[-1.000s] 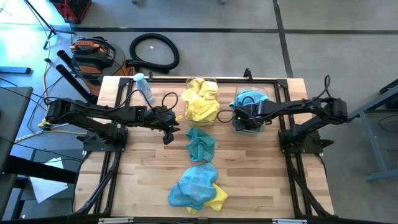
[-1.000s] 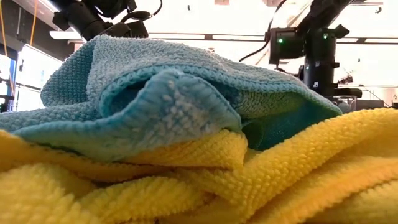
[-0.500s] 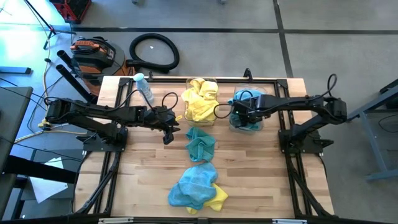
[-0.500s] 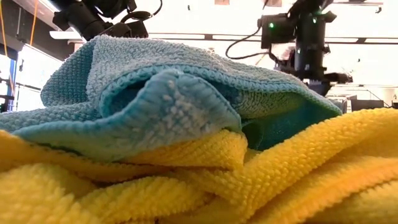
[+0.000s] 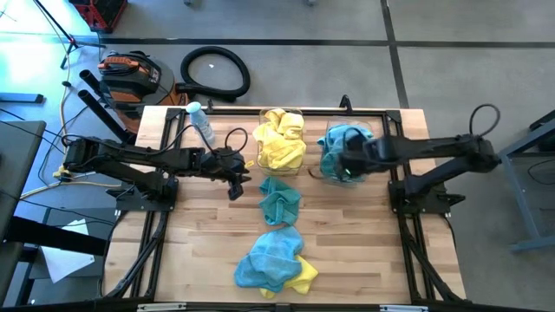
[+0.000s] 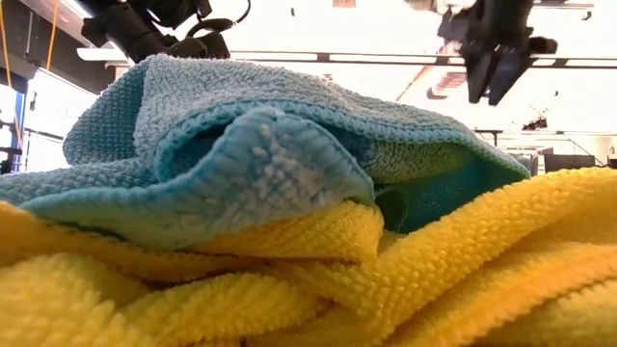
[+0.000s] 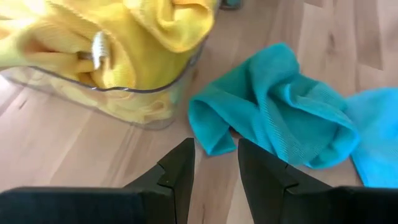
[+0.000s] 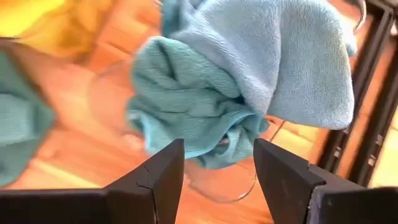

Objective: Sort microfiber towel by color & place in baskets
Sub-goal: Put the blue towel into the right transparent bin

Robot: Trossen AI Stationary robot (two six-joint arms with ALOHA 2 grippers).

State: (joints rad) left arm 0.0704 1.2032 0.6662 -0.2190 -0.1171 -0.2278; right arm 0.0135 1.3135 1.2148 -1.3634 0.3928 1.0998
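Overhead, your right claw (image 5: pixel 340 166) hangs empty, fingers apart, above the clear plastic tub (image 5: pixel 328 176) of teal-blue fuzzy cloths (image 5: pixel 345 139) near the worktop's far edge; your left claw (image 5: pixel 235 188) waits, fingers apart.

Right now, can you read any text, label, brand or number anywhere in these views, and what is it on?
None readable.
Clear bottle on the table: no label legible.
Orange and black case on the floor: any marking too small to read.
Yellow towels and teal towels: no print visible.

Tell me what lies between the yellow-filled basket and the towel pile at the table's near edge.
A lone teal towel on bare wood, between the yellow-filled basket and the towel pile; the high view shows it.
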